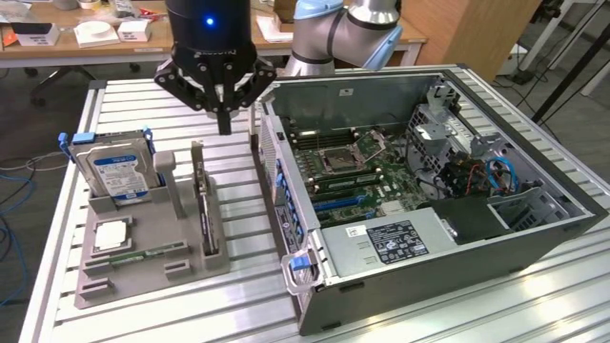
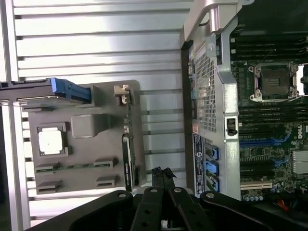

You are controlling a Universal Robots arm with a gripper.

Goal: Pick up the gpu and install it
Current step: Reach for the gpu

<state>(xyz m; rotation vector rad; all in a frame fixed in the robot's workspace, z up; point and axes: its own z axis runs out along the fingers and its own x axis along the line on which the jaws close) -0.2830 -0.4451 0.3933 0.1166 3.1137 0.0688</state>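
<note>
The gpu [image 1: 204,214] is a thin dark card standing on edge in a slot of the grey holder [image 1: 143,275], at the exterior view's left of the open computer case [image 1: 429,179]. In the wrist view the gpu [image 2: 127,159] shows edge-on, with its silver bracket toward the far end. My gripper [image 1: 225,127] hangs above the table between the holder and the case wall, beside the card. Its fingers are shut with nothing between them. The wrist view shows the gripper [image 2: 162,173] with its tips together over the bare table, beside the card.
The holder also carries a hard drive [image 1: 114,171] in a blue-handled caddy, a processor chip [image 1: 111,234] and a memory stick [image 1: 143,251]. Inside the case lies the motherboard [image 1: 348,168] with blue slots [image 1: 338,202]. The case's perforated rear wall [image 2: 207,91] stands close to my gripper.
</note>
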